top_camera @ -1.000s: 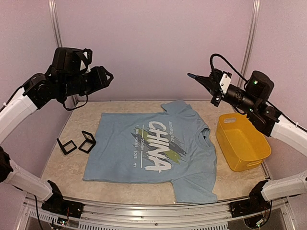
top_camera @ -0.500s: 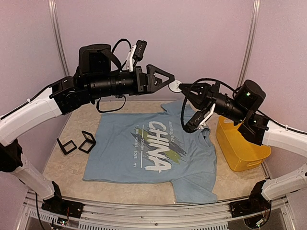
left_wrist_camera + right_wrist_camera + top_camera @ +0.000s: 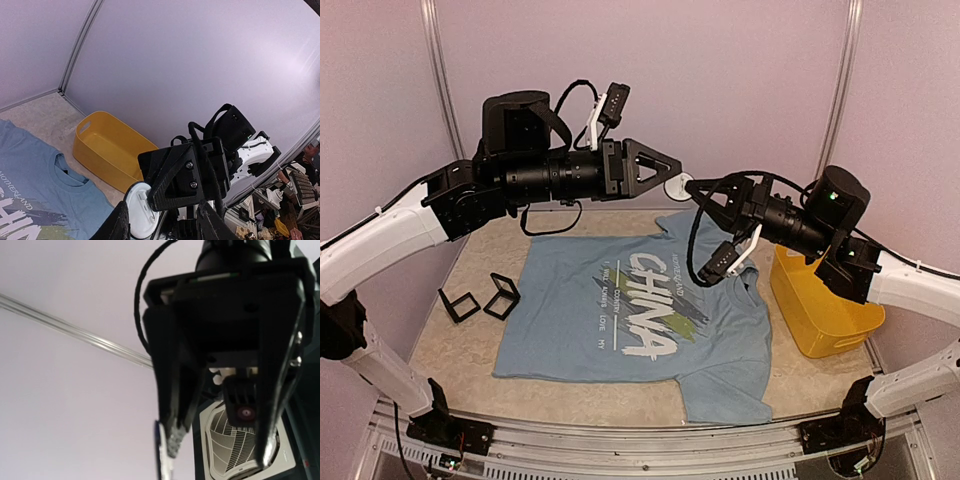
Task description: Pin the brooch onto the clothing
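Both arms raised above far edge of tabletop (image 3: 450, 350), tips meeting mid-air. Left tool (image 3: 672, 180) part open beside brooch (image 3: 680, 184), pale back showing. Right tool (image 3: 705, 192) clamped on brooch; fingers (image 3: 172, 405) shut. Shirt (image 3: 630, 320) flat on tabletop centre, collar toward right edge. Yellow bin (image 3: 825, 295) near right edge, nothing visible inside. Two black frames (image 3: 480, 298) near left edge, beside shirt hem.

One light blue short-sleeved T-shirt (image 3: 640, 310), one yellow plastic tub (image 3: 823, 297), one small round pale-backed badge (image 3: 676, 185) — and two black square-framed cases (image 3: 480, 299).
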Robot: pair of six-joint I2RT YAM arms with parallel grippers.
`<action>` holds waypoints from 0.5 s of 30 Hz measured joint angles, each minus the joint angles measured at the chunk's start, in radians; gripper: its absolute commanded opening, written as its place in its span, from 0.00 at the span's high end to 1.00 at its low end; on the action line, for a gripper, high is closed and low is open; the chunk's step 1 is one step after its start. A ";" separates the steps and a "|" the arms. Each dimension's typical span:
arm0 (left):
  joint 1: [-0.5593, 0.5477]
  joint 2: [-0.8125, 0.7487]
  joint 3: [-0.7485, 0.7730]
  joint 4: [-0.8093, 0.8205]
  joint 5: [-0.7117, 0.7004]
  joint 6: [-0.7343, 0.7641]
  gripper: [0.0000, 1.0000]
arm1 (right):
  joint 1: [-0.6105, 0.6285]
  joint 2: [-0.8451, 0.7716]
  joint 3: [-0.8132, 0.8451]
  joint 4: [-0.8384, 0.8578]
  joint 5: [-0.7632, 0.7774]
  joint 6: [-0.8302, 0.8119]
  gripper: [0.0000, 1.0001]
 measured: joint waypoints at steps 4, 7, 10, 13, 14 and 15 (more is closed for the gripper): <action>0.007 0.000 -0.003 -0.003 0.001 0.001 0.56 | 0.000 0.000 0.000 -0.006 0.000 -0.005 1.00; 0.024 0.000 -0.013 -0.013 0.001 0.001 0.56 | 0.000 0.000 0.000 -0.010 0.001 -0.007 1.00; 0.054 -0.008 -0.046 -0.018 0.002 -0.002 0.55 | 0.000 0.000 0.000 -0.010 0.002 -0.008 1.00; 0.076 -0.012 -0.074 -0.019 0.007 -0.013 0.57 | 0.000 0.000 0.000 -0.018 0.007 -0.010 1.00; 0.077 -0.012 -0.074 -0.019 0.011 -0.016 0.57 | 0.000 0.001 0.000 -0.018 0.008 -0.011 1.00; 0.076 -0.012 -0.074 -0.015 0.021 -0.020 0.58 | 0.000 0.003 0.000 -0.018 0.008 -0.011 1.00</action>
